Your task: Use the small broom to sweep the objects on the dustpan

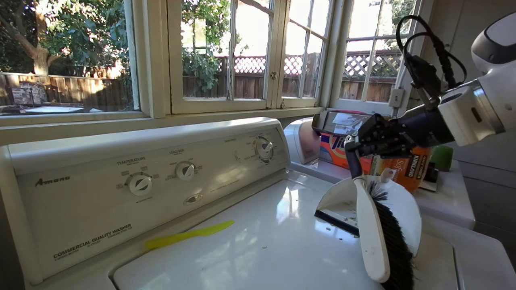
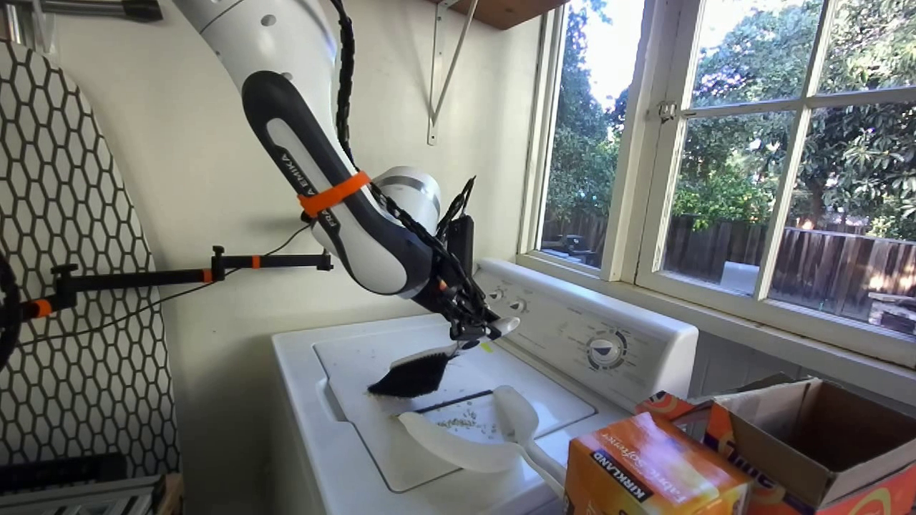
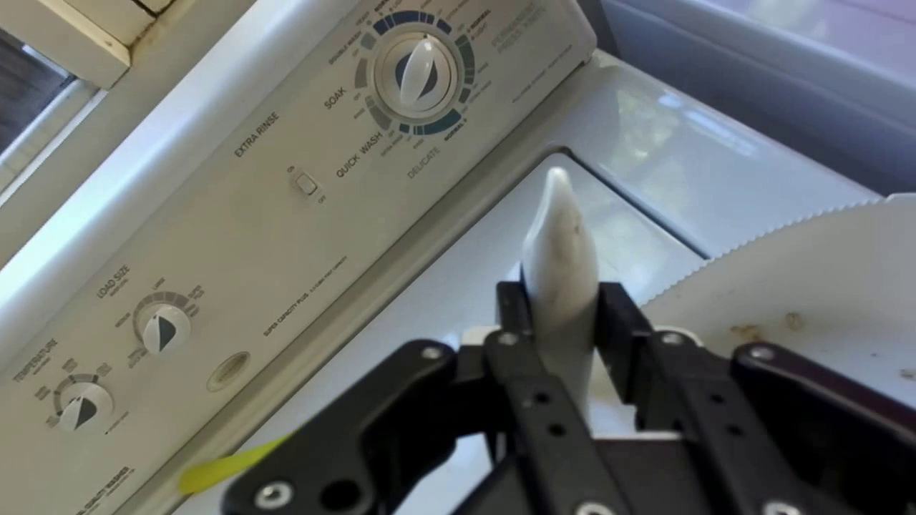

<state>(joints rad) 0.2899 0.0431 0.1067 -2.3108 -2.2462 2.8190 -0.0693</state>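
My gripper (image 3: 563, 307) is shut on the pale handle of the small broom (image 3: 562, 265). In an exterior view the broom slants down from the gripper (image 1: 353, 144), its black bristles (image 1: 394, 241) partly covering the dustpan. Seen from elsewhere, the bristles (image 2: 411, 375) hang over the washer lid beside the dustpan (image 2: 458, 449); whether they touch the lid I cannot tell. White and scoop-shaped, the dustpan has a black strip (image 1: 334, 222) along its front edge. Many tan crumbs, the objects (image 2: 465, 422), lie inside it. A few crumbs (image 1: 340, 239) are on the lid before the strip.
The washer's control panel (image 2: 601, 315) rises along the back below the windows. A yellow knife-shaped utensil (image 1: 189, 235) rests near the panel's foot. Past the dustpan's handle (image 2: 545, 465) stand an orange Kirkland box (image 2: 655, 465) and an opened cardboard box (image 2: 787, 429).
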